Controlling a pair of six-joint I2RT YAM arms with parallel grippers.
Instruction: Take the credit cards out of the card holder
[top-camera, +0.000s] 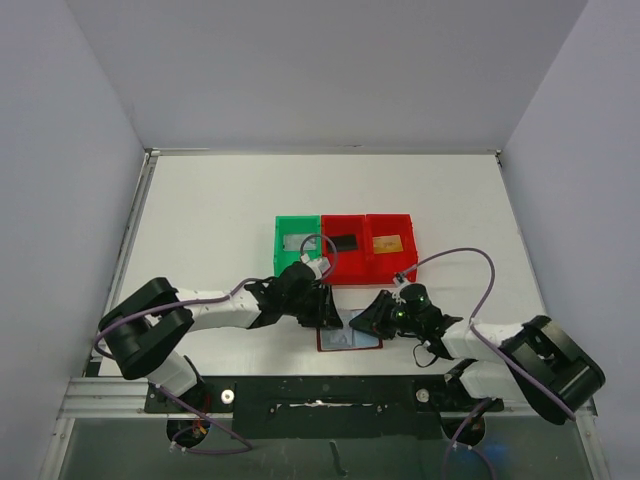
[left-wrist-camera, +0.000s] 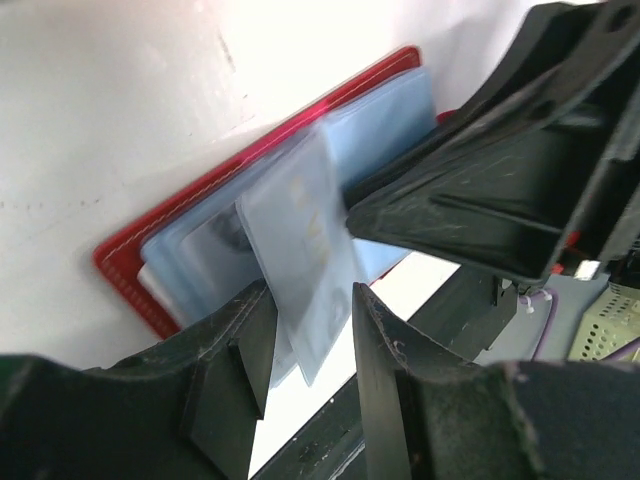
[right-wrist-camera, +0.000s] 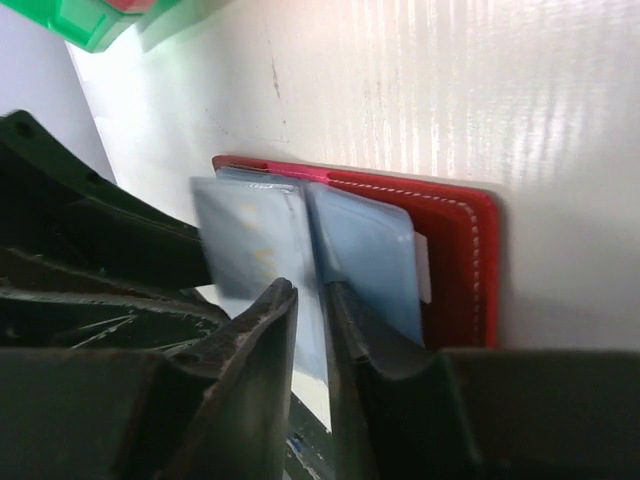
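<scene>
The card holder lies open near the table's front edge, dark red with pale blue-grey pockets. Its red rim shows in the left wrist view and the right wrist view. One pale pocket leaf stands up from it, with faint gold lettering of a card inside. My left gripper is open, its jaws on either side of this leaf's lower end. My right gripper is opening around the leaf. It looms black in the left wrist view.
Three bins stand behind the holder. A green bin holds a silver-grey card. A red bin holds a black card. Another red bin holds a gold-orange card. The table's front rail is just in front of the grippers.
</scene>
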